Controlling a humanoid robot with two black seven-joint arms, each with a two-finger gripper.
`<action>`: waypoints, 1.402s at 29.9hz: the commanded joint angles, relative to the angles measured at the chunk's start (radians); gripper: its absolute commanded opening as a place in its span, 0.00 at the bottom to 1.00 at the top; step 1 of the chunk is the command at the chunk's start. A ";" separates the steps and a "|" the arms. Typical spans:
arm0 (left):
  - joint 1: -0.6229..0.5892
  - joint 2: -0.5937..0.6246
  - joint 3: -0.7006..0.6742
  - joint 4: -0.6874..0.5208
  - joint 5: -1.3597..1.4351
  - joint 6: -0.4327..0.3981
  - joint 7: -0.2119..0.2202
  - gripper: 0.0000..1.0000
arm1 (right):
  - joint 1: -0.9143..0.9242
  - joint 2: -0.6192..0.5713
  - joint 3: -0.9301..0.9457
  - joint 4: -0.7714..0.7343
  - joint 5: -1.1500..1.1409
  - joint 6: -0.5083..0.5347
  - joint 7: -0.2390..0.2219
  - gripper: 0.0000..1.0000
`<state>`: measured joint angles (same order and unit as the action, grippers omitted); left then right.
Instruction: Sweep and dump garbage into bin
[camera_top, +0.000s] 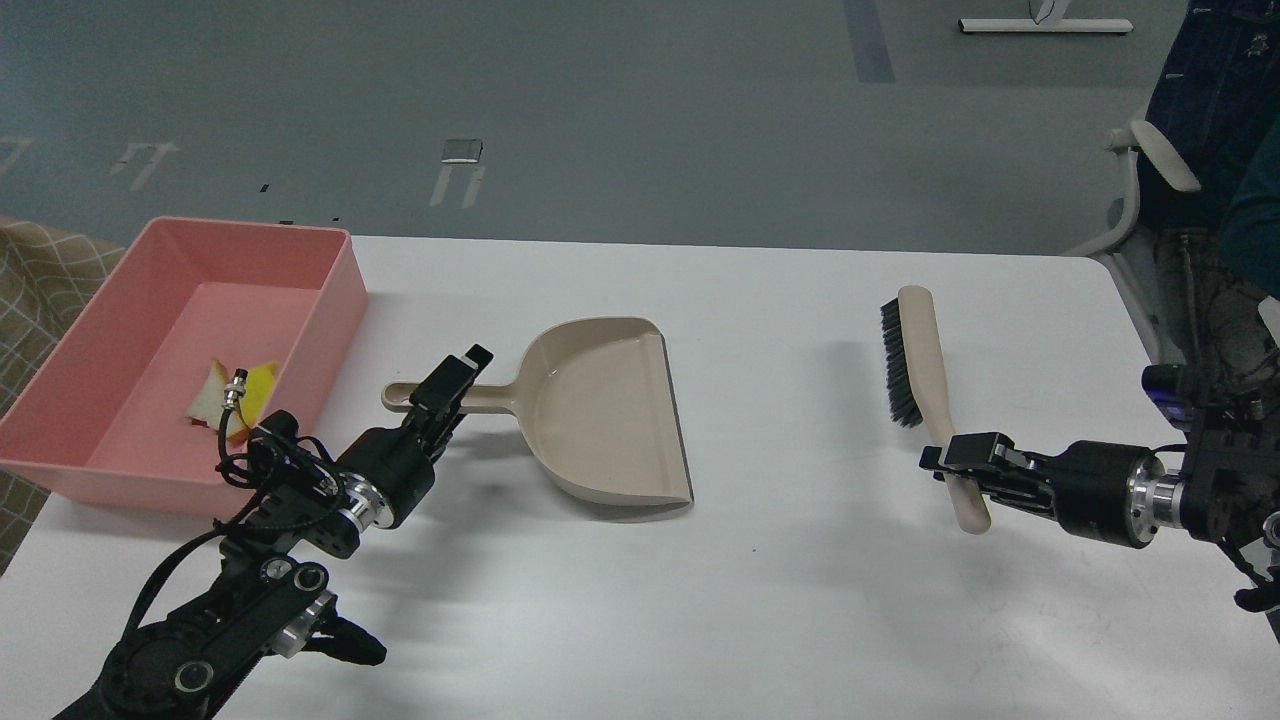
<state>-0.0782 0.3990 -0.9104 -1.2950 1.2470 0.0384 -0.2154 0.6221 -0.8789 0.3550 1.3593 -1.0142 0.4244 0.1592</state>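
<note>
A lab or office workroom is suggested. A plain white table (800, 600) is set on a smooth grey floor (600, 100) marked with tape strips (868, 40). A white office chair (1140, 190) is seen at the right edge, and the white base of a stand (1045, 25) at the far side. A checked cloth (40, 290) is seen at the left.

Pink bin (330, 300); yellow sponge (262, 385); beige dustpan (600, 410); brush (925, 360) (black bristles).
</note>
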 joint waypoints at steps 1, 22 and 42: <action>0.026 0.018 -0.001 -0.006 0.000 -0.015 -0.022 0.98 | -0.004 0.001 -0.010 0.000 -0.006 0.013 -0.001 0.04; 0.087 0.121 -0.062 -0.089 -0.081 -0.244 -0.097 0.98 | -0.042 -0.003 -0.004 -0.003 -0.067 0.010 -0.015 0.83; 0.426 0.261 -0.677 -0.271 -0.314 -0.527 -0.117 0.98 | -0.039 -0.281 0.193 0.127 0.039 0.060 0.062 0.96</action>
<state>0.3323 0.6695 -1.4696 -1.5647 0.9747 -0.4881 -0.3381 0.5801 -1.1423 0.5056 1.4923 -1.0088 0.4827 0.2029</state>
